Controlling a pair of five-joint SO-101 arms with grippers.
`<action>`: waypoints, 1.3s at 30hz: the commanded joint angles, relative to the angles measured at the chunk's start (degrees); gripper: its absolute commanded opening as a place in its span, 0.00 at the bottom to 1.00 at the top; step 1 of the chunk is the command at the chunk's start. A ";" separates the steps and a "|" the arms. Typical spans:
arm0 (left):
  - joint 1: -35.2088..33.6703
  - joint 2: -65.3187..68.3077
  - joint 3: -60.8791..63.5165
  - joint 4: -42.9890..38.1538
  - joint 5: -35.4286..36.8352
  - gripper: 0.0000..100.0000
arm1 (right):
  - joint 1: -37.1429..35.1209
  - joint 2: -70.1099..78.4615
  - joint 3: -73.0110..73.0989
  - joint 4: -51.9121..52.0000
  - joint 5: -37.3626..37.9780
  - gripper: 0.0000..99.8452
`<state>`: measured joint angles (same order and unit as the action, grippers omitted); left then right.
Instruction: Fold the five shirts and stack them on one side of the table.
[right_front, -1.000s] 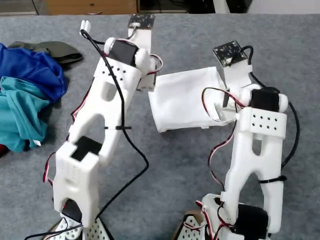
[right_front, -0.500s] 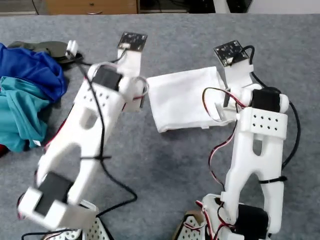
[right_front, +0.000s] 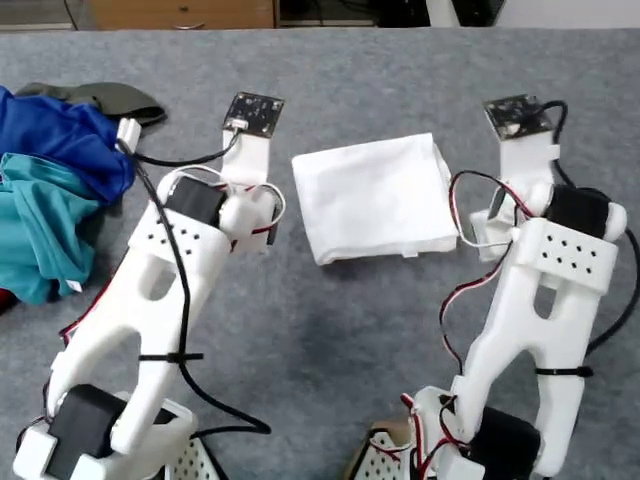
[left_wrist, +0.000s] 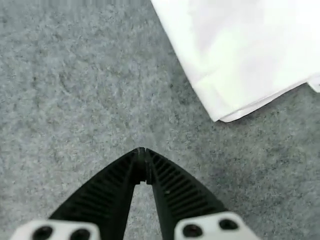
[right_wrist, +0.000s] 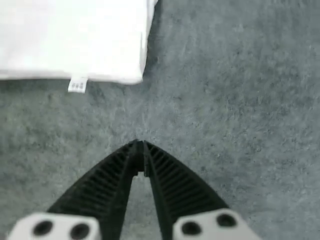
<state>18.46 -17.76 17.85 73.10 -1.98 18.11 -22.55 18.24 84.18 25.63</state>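
Note:
A folded white shirt (right_front: 375, 198) lies flat on the grey table in the middle. My left gripper (left_wrist: 142, 154) is shut and empty over bare carpet, just off the shirt's corner (left_wrist: 240, 45). The left arm (right_front: 195, 235) stands to the left of the shirt in the high view. Over the carpet beside the shirt's other edge (right_wrist: 75, 40), where a small label (right_wrist: 76, 85) sticks out, my right gripper (right_wrist: 139, 146) is shut on nothing. The right arm (right_front: 560, 245) stands to the shirt's right. Unfolded shirts are heaped at the table's left edge: blue (right_front: 60, 140), teal (right_front: 40, 230) and dark olive (right_front: 110, 100).
A sliver of red cloth (right_front: 5, 298) peeks out under the teal shirt. Grey carpet (right_front: 340, 330) covers the table between the two arm bases. A wooden cabinet (right_front: 180, 12) runs along the far edge.
The left arm has swung left and back, away from the white shirt's edge. The right arm has moved right, off the shirt's right side. The shirt stays folded in place.

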 joint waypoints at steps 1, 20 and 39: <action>-3.08 0.31 -2.73 0.79 -0.35 0.02 | 0.84 -0.84 -2.68 0.79 3.43 0.00; -7.82 0.57 -8.97 -2.11 -0.35 0.02 | 0.04 -0.66 -2.42 -6.95 5.98 0.00; -1.32 31.16 -10.29 -38.68 10.90 0.02 | -8.40 20.88 8.04 -35.34 -1.93 0.00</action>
<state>15.38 11.34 14.86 36.09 7.78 9.67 -4.09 26.77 52.09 21.67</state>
